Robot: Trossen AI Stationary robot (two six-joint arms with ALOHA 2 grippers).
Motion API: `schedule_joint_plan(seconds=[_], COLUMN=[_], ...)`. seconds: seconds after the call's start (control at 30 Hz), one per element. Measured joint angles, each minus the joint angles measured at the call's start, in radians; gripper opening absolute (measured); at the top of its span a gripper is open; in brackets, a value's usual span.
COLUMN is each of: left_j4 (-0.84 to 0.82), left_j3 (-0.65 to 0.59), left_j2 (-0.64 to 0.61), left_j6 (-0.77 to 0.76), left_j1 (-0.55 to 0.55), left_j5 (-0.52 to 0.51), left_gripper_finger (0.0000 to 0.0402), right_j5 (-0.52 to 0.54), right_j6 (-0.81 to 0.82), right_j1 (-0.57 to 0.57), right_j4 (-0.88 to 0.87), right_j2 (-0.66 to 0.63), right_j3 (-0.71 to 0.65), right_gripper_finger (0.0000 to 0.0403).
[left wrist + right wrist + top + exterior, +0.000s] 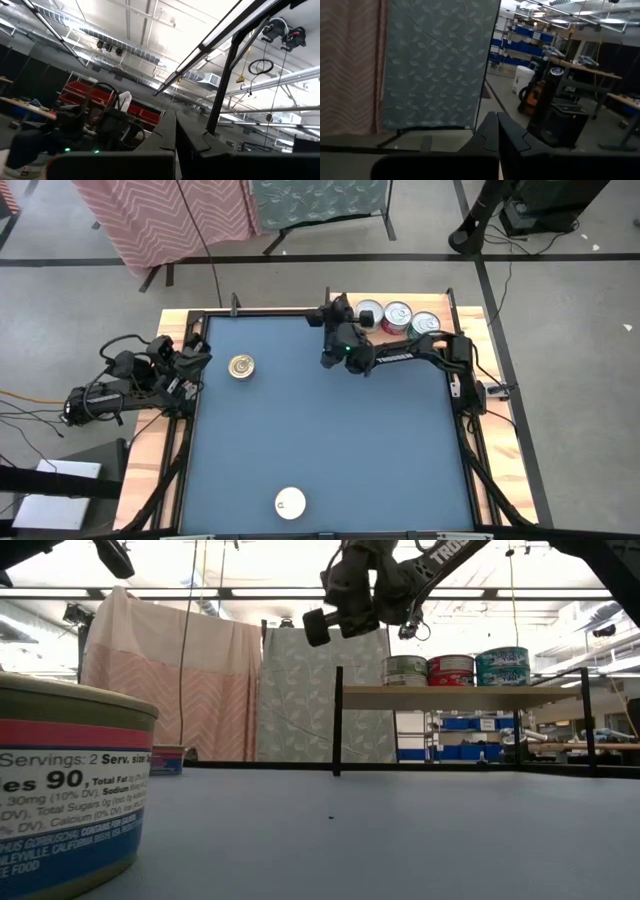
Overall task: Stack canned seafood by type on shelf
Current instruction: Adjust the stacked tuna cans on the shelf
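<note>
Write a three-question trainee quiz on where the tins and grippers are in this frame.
1. True or false: the shelf holds three tins.
2. How many tins sit on the blue table off the shelf?
3. Which is over the table near the shelf: A) left gripper B) right gripper?

Key: 1 true; 2 two, the gold tin and the white tin; 3 B, shut and empty. The left gripper is at the table's left edge.
</note>
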Motion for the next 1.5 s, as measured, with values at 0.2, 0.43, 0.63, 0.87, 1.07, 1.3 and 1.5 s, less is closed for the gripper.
schedule_joint_plan(seconds=[0.2, 0.43, 0.63, 0.87, 1.07, 1.3, 1.5], left_j4=[-0.001, -0.002, -0.001, 0.000, -0.001, -0.001, -0.002], left_j3=[0.000, 0.000, 0.000, 0.000, 0.000, 0.000, 0.000], left_j2=[0.000, 0.000, 0.000, 0.000, 0.000, 0.000, 0.000], left_j6=[0.036, 0.064, 0.064, 0.081, 0.119, 0.137, 0.143], left_j1=[0.000, 0.000, 0.000, 0.000, 0.000, 0.000, 0.000], left_j5=[0.000, -0.023, -0.028, -0.018, -0.018, -0.020, -0.034], left_gripper_finger=[0.0004, 0.0004, 0.0004, 0.0004, 0.0004, 0.0004, 0.0004], right_j5=[-0.039, -0.340, -0.274, -0.272, -0.280, -0.706, -0.852], right_j6=[-0.234, -0.457, -0.379, -0.331, -0.075, 0.805, 1.217], right_j1=[0.025, 0.162, 0.298, 0.513, 0.659, 0.719, 0.682], right_j4=[0.096, 0.069, -0.114, -0.459, -0.771, -1.529, -2.053], right_j2=[-0.064, -0.206, -0.337, -0.485, -0.650, -0.815, -0.805], right_j3=[0.000, 0.000, 0.000, 0.000, 0.000, 0.001, 0.000], right_gripper_finger=[0.0002, 0.0002, 0.0002, 0.0002, 0.0002, 0.0002, 0.0003])
